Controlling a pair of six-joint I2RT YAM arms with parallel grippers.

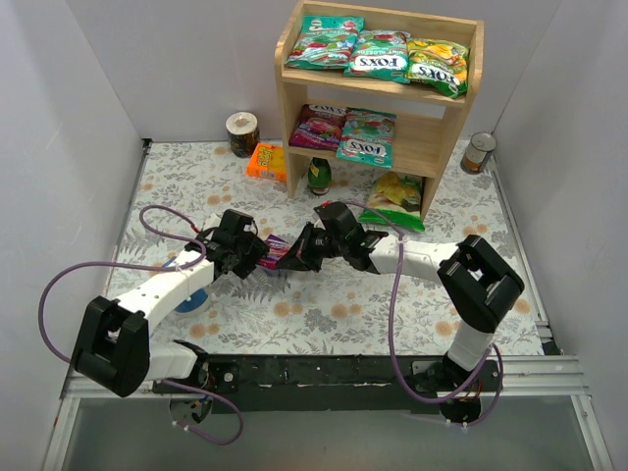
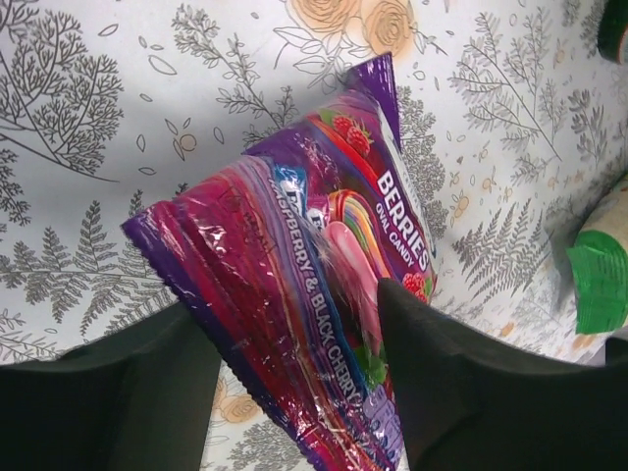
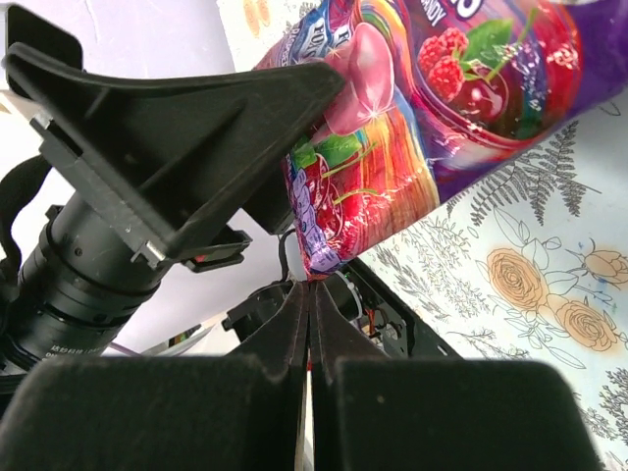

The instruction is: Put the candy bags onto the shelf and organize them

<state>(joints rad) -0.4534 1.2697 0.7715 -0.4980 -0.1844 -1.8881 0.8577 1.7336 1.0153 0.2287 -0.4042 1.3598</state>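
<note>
Left gripper is closing on the purple candy bag across its width, mid-table. Right gripper, fingers pressed together, nips the bag's corner.

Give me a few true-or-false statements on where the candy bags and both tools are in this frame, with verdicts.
1. Three bags lie on the top tier of the shelf: a teal bag, a second teal bag and a yellow-green bag. True.
2. The left tool is open and empty. False: it is closing on the purple candy bag.
3. The lower tier holds two bags, a purple-magenta bag and a lower teal bag. True.
4. The orange packet sits on the top tier. False: it lies on the table, left of the shelf.
5. The right tool is spread wide. False: its fingers meet at the purple candy bag's corner.
</note>
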